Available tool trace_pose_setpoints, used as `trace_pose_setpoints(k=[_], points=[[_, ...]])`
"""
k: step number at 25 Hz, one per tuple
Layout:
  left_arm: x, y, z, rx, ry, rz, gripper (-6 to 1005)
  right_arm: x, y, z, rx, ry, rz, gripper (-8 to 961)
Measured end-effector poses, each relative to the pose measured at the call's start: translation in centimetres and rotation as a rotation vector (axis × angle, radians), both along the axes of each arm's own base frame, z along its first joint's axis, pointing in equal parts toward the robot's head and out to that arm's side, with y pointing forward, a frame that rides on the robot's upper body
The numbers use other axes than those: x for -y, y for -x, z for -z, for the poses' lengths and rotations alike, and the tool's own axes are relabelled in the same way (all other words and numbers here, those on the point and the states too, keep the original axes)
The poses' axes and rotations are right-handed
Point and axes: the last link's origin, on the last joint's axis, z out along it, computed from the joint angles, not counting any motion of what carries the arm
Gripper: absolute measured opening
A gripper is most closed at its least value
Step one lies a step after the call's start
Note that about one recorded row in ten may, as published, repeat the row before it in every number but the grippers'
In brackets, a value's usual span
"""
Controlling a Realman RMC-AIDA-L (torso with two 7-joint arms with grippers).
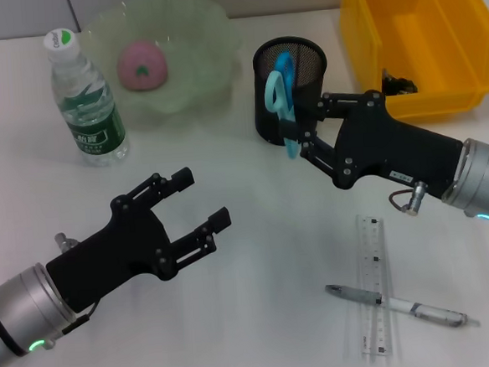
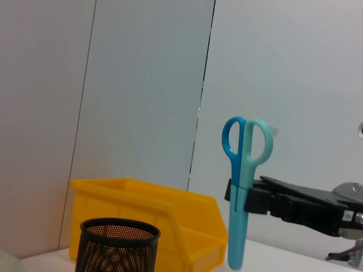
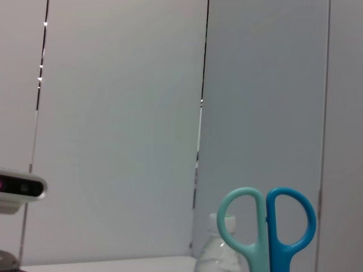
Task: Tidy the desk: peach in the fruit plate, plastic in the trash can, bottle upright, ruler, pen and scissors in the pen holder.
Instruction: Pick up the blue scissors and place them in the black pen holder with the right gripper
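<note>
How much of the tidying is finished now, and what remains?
Done: peach in the plate, bottle upright, something dark in the yellow bin. In hand: the right gripper holds the scissors upright, in front of the pen holder. Left: ruler and pen on the desk. The left gripper is open.

Head camera looks down; both wrist cameras share the scissors [image 2: 244, 187].

You see two silver arms with green status lights, ending in matte black linkage grippers, left gripper [image 1: 197, 206] and right gripper [image 1: 300, 119].
</note>
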Motion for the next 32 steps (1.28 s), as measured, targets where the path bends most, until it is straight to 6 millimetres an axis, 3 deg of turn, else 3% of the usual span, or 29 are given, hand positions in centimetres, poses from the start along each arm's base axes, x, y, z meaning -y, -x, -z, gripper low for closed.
trace_pose_setpoints(k=[17, 32], points=[[0.3, -0.1, 0.3, 0.005, -0.003, 0.000, 771, -0.7, 0.6, -0.5, 0.039, -0.167, -0.090, 218], [0.0, -0.3, 0.2, 0.007, -0.005, 0.010, 772, -2.4, 1.0, -0.4, 0.271, -0.467, -0.276, 227]])
